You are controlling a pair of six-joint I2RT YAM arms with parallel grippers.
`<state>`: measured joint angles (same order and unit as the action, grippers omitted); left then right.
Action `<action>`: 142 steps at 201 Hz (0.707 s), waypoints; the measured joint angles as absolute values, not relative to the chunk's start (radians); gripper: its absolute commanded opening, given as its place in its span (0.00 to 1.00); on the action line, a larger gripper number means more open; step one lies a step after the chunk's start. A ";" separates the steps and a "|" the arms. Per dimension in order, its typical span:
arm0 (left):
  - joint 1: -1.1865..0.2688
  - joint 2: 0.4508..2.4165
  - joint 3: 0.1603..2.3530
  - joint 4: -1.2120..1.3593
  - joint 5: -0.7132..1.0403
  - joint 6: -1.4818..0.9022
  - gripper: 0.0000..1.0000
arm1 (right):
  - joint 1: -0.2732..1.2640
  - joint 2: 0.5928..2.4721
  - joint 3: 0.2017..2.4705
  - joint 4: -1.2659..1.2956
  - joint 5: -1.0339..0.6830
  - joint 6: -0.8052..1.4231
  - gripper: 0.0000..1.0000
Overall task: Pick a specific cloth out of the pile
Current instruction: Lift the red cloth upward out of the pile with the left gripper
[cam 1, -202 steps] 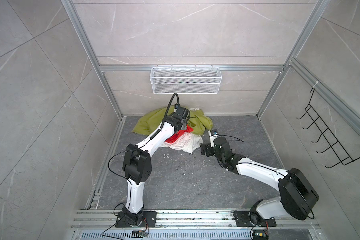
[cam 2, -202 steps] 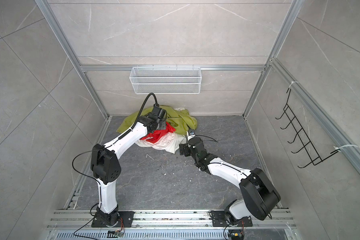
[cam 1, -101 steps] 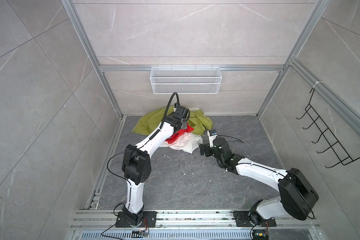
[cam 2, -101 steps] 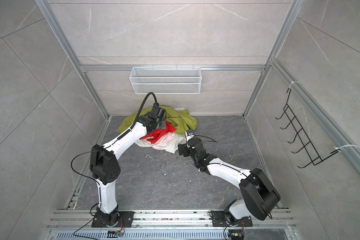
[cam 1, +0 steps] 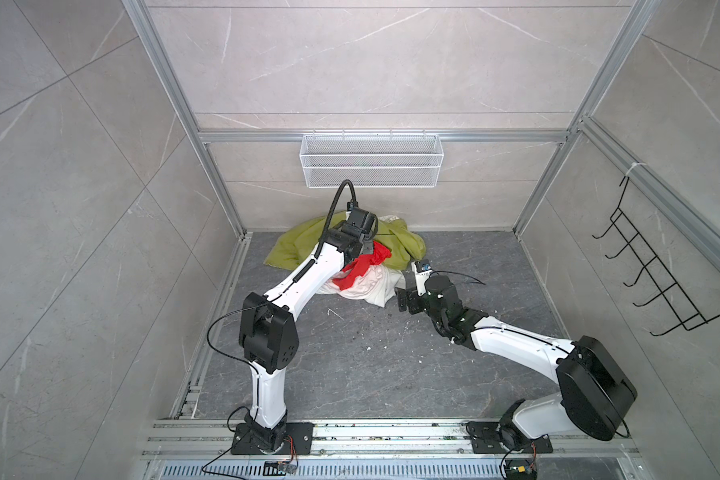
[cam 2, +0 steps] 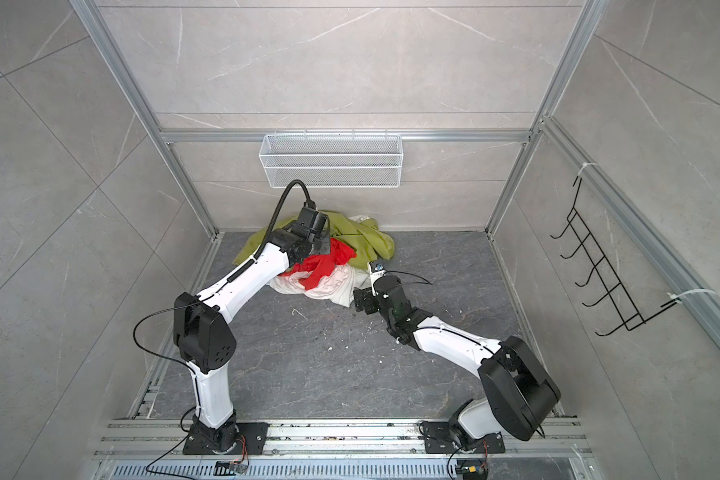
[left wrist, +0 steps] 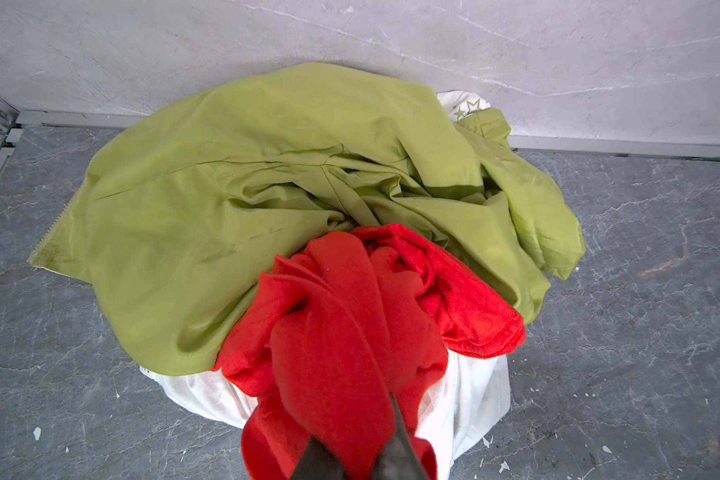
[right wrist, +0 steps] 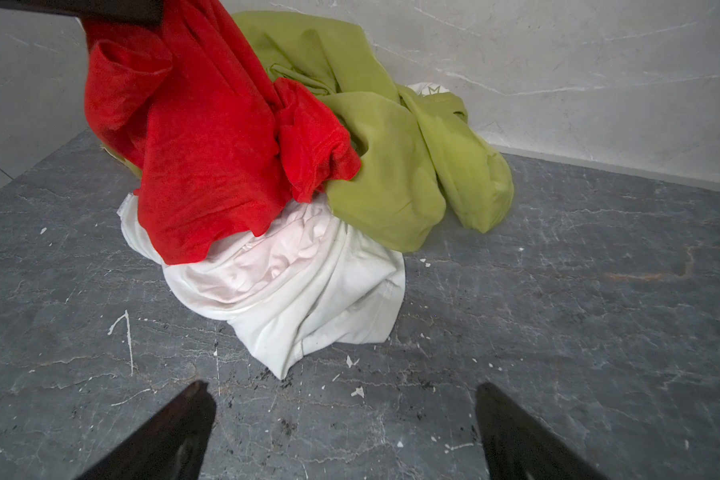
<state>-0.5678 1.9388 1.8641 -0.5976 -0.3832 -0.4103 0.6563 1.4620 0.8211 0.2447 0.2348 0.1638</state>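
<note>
The pile lies against the back wall: a large olive-green cloth (cam 1: 304, 249) (left wrist: 267, 187), a white cloth (cam 1: 371, 291) (right wrist: 300, 282) in front of it, and the red cloth (cam 1: 364, 266) (cam 2: 321, 266) on top. My left gripper (left wrist: 356, 449) is shut on the red cloth (left wrist: 350, 324) and holds a bunch of it raised above the pile; its lower end still drapes on the white cloth. My right gripper (right wrist: 342, 386) stands open well above the floor, a little short of the white cloth's near corner, with nothing between its fingers. In a top view it (cam 1: 406, 299) sits right of the pile.
A white wire basket (cam 1: 371, 164) hangs on the back wall above the pile. A black hook rack (cam 1: 657, 282) is on the right wall. Aluminium posts stand in the corners and rails run along the front edge. White flecks dot the grey floor (cam 1: 371, 353).
My left gripper has risen a little with the red cloth, pulling it up from the pile. The right gripper has edged slightly left toward the white cloth.
</note>
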 measured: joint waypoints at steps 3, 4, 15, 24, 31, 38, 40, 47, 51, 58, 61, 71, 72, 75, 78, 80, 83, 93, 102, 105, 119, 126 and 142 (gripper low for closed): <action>-0.568 1.937 1.864 -0.598 -0.383 -0.410 0.00 | 0.656 1.462 0.822 0.245 0.235 0.163 1.00; -0.568 1.937 1.864 -0.598 -0.383 -0.410 0.00 | 0.656 1.462 0.823 0.244 0.235 0.163 1.00; -0.568 1.933 1.864 -0.598 -0.383 -0.410 0.00 | 0.656 1.462 0.826 0.245 0.235 0.163 1.00; -0.568 1.930 1.864 -0.598 -0.383 -0.410 0.00 | 0.657 1.462 0.829 0.245 0.235 0.163 1.00; -0.568 1.926 1.864 -0.598 -0.383 -0.410 0.00 | 0.657 1.462 0.830 0.245 0.235 0.163 1.00; -0.568 1.922 1.864 -0.598 -0.383 -0.410 0.00 | 0.658 1.462 0.830 0.245 0.235 0.163 1.00; -0.568 1.922 1.864 -0.598 -0.383 -0.410 0.00 | 0.659 1.462 0.830 0.245 0.235 0.163 1.00; -0.568 1.918 1.864 -0.598 -0.383 -0.410 0.00 | 0.660 1.462 0.830 0.245 0.235 0.163 1.00; -0.568 1.916 1.864 -0.597 -0.383 -0.410 0.00 | 0.660 1.462 0.830 0.245 0.235 0.163 0.99; -0.568 1.912 1.864 -0.597 -0.383 -0.410 0.00 | 0.661 1.462 0.830 0.245 0.235 0.163 1.00; -0.568 1.911 1.864 -0.598 -0.383 -0.410 0.00 | 0.662 1.462 0.830 0.245 0.235 0.163 1.00; -0.568 1.908 1.864 -0.597 -0.383 -0.410 0.00 | 0.663 1.462 0.830 0.245 0.235 0.163 1.00; -0.568 1.908 1.864 -0.597 -0.383 -0.410 0.00 | 0.663 1.462 0.830 0.245 0.235 0.163 1.00; -0.568 1.907 1.864 -0.597 -0.383 -0.410 0.00 | 0.663 1.462 0.830 0.245 0.235 0.163 1.00; -0.568 1.906 1.864 -0.597 -0.383 -0.410 0.00 | 0.664 1.462 0.830 0.245 0.235 0.163 1.00; -0.568 1.906 1.864 -0.597 -0.383 -0.410 0.00 | 0.664 1.462 0.830 0.245 0.235 0.163 1.00; -0.568 1.905 1.864 -0.597 -0.383 -0.410 0.00 | 0.664 1.462 0.830 0.245 0.235 0.163 1.00; -0.568 1.904 1.864 -0.597 -0.383 -0.410 0.00 | 0.664 1.462 0.830 0.245 0.235 0.163 1.00; -0.568 1.902 1.864 -0.597 -0.383 -0.410 0.00 | 0.664 1.462 0.830 0.245 0.235 0.163 1.00; -0.568 1.902 1.864 -0.597 -0.383 -0.410 0.00 | 0.664 1.462 0.830 0.245 0.235 0.163 1.00; -0.568 1.898 1.864 -0.597 -0.383 -0.410 0.00 | 0.665 1.462 0.830 0.245 0.235 0.163 1.00; -0.568 1.896 1.863 -0.596 -0.383 -0.410 0.00 | 0.666 1.462 0.830 0.245 0.235 0.163 1.00; -0.568 1.884 1.852 -0.594 -0.382 -0.410 0.00 | 0.670 1.459 0.830 0.245 0.235 0.163 1.00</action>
<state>-0.5678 1.8835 1.8523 -0.5941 -0.3824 -0.4099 0.6697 1.4593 0.8295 0.2447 0.2352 0.1635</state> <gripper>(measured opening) 0.080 0.995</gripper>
